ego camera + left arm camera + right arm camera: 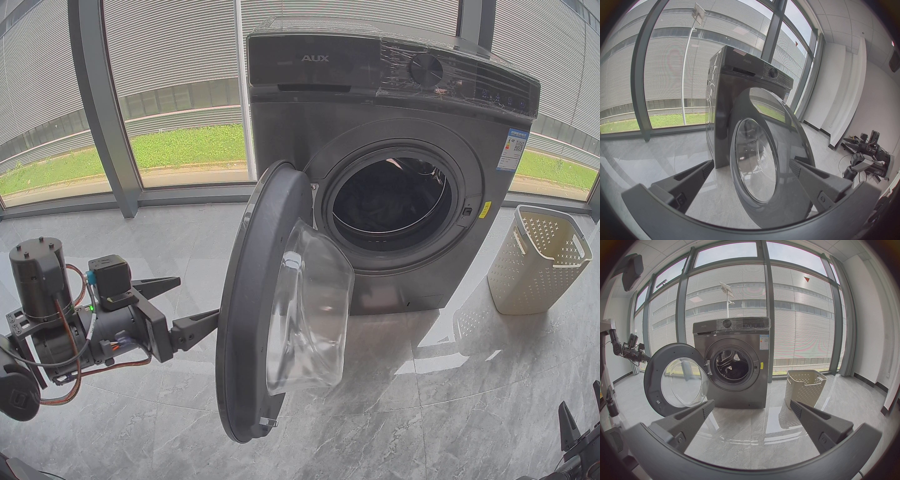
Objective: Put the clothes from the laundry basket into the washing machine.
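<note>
Clothes (pixel 382 209) lie as a dark heap in the washing machine (pixel 387 119) drum, centre frame. The laundry basket (pixel 528 284), at right, looks empty (floor partly hidden). The door (pixel 253 300) stands wide open. The left gripper (pixel 197 299), fingers released, points at the door's outer face from lower left, just beside it; it is the nearer arm for closing. The right gripper (pixel 750 405), fingers released, is well apart.

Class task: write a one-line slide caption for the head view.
Open left hand beside the swung-open door of the washing machine; dark clothes inside, laundry basket to its right.
</note>
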Motion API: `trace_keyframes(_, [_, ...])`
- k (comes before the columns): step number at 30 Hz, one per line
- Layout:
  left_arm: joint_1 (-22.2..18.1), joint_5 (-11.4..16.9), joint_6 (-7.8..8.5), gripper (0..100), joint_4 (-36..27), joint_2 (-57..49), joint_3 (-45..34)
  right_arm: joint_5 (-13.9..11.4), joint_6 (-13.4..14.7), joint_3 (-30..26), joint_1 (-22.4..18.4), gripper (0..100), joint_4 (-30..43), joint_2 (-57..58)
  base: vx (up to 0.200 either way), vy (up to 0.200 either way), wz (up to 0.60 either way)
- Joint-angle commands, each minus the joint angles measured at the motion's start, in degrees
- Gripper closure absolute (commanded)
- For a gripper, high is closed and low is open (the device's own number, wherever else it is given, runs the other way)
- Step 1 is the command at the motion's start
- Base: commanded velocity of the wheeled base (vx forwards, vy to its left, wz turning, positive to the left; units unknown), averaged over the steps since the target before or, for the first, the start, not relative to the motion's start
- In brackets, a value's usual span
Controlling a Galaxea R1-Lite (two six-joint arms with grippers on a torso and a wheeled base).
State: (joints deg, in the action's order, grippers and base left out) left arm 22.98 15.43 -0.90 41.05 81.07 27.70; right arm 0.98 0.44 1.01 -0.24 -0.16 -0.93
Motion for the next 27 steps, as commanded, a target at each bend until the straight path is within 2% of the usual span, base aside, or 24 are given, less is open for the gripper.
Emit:
trace_keyframes(1, [1.81,-1.11,-0.24,0,2.02,5.86,2.63,-0.01,0.00,-1.01,-0.02,0,-0.02,0.75,0.000,0.000,0.00])
trace_keyframes(4, [2.42,-1.55,-0.42,0,5.62,9.28,3.68,-0.01,0.00,-1.01,-0.02,0,-0.02,0.75,0.000,0.000,0.00])
trace_keyframes(7, [4.00,-4.62,-0.86,0,10.46,13.59,5.88,-0.01,0.00,-1.01,-0.02,0,-0.02,0.75,0.000,0.000,0.00])
trace_keyframes(12, [6.99,-10.42,-2.53,0,17.49,19.92,8.69,-0.01,0.00,-1.01,-0.02,0,-0.02,0.75,0.000,0.000,0.00])
trace_keyframes(14, [7.61,-11.92,-2.79,0,18.98,22.03,10.10,-0.01,0.00,-1.01,-0.02,0,-0.02,0.75,0.000,0.000,0.00])
trace_keyframes(17, [8.22,-14.03,-2.88,0,19.95,24.58,12.56,-0.01,0.00,-1.01,-0.02,0,-0.02,0.75,0.000,0.000,0.00])
trace_keyframes(18, [8.93,-14.91,-3.32,0,20.04,25.54,13.70,-0.01,0.00,-1.01,-0.02,0,-0.02,0.75,0.000,0.000,0.00])
trace_keyframes(22, [11.21,-15.52,-5.43,0,19.77,26.60,16.07,-0.01,0.00,-1.01,-0.02,0,-0.02,0.75,0.000,0.000,0.00])
trace_keyframes(27, [13.41,-17.10,-5.69,0,19.69,29.59,20.29,-0.01,0.00,-1.01,-0.11,0,-0.02,0.75,0.000,0.000,0.00])
